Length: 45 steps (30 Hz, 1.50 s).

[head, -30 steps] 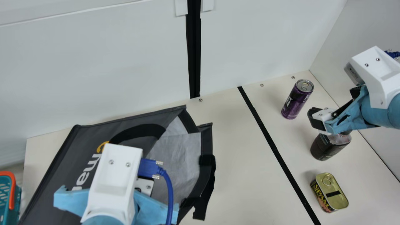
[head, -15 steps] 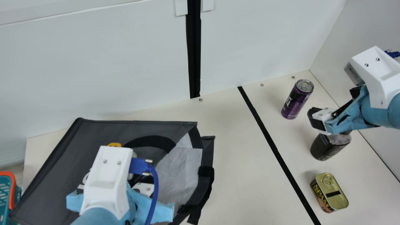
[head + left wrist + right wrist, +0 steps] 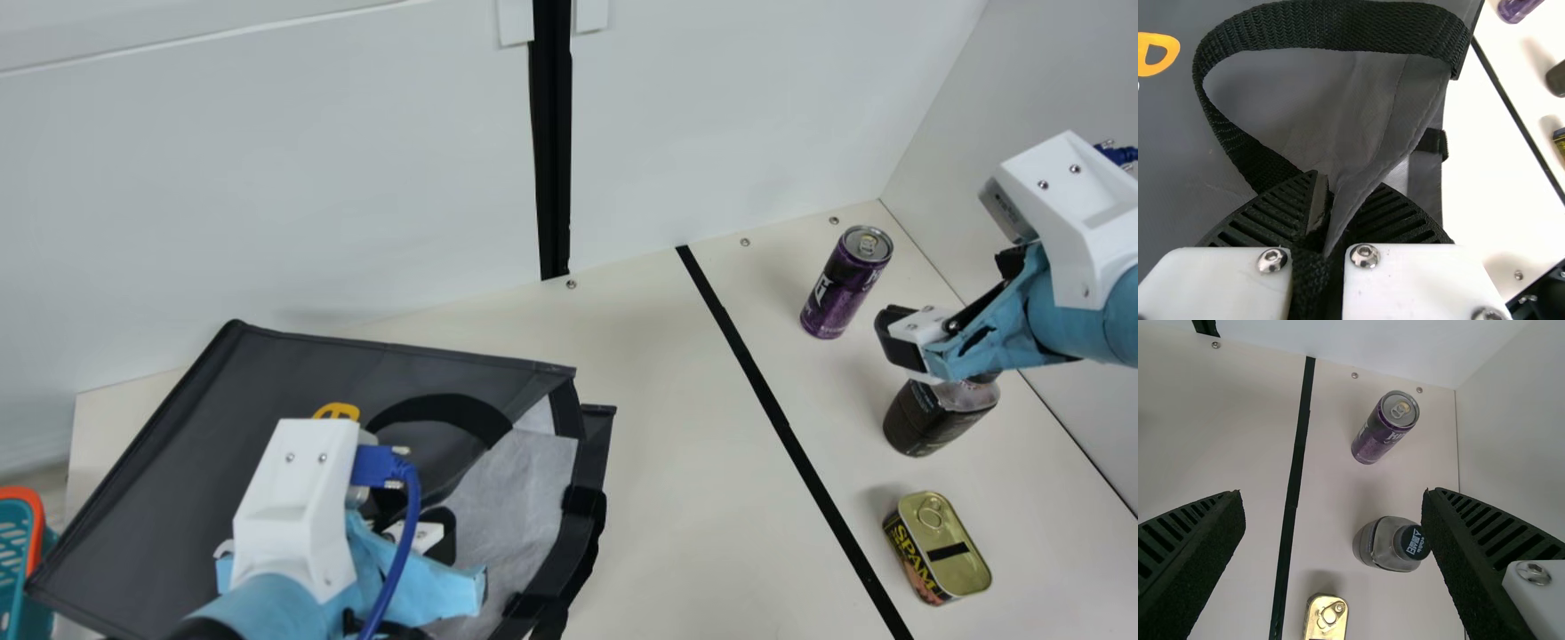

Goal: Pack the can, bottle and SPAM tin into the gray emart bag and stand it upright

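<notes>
In the main view, my left gripper (image 3: 427,535) is over the gray emart bag (image 3: 293,373), which lies slanted with its pale lining showing at the right. The left wrist view has my left gripper (image 3: 1343,197) shut on the edge of the bag (image 3: 1398,100) at the root of its black handle (image 3: 1338,25). My right gripper (image 3: 907,342) hovers just above the bottle (image 3: 933,418); in the right wrist view that gripper (image 3: 1333,493) stands open, nothing held. The purple can (image 3: 845,284) is upright behind the bottle, and the SPAM tin (image 3: 947,547) rests nearer the front.
A teal basket with an orange rim (image 3: 31,524) stands at the far left. A black tape line (image 3: 773,413) crosses the table between the bag and the three groceries. White walls border the back and right side.
My left gripper has moved down, turning the bag with it; the bag's back right corner swung nearer the front. The right arm, can, bottle and tin stayed put.
</notes>
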{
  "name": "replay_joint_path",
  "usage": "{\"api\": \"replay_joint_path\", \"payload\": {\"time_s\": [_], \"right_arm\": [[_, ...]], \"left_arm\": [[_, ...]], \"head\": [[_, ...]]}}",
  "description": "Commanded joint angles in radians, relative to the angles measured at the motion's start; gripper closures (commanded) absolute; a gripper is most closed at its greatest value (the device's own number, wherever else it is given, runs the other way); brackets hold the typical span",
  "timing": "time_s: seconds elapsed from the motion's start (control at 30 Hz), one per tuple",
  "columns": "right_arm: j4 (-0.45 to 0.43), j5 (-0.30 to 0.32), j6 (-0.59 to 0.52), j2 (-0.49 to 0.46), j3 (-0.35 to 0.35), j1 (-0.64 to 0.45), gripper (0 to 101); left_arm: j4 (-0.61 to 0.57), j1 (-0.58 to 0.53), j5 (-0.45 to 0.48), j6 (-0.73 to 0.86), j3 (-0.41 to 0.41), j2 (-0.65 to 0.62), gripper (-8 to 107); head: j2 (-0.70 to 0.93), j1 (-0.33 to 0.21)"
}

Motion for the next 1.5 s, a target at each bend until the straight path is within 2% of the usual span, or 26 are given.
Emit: {"api": "replay_joint_path", "payload": {"time_s": [0.0,0.7,1.1,1.47], "right_arm": [[0.0,0.0,0.0,0.0,0.0,0.0,6],[0.0,0.0,0.0,0.0,0.0,0.0,6],[0.0,0.0,0.0,0.0,0.0,0.0,6],[0.0,0.0,0.0,0.0,0.0,0.0,6]], "left_arm": [[-0.057,0.014,-0.015,0.02,0.007,0.001,107],[-0.402,0.154,-0.124,0.215,0.043,0.036,107],[-0.491,0.212,-0.148,0.293,0.056,0.053,107],[-0.518,0.27,-0.158,0.327,0.07,0.059,107]], "head": [[-0.001,-0.023],[-0.001,-0.023],[-0.001,-0.023],[-0.001,-0.023]]}}
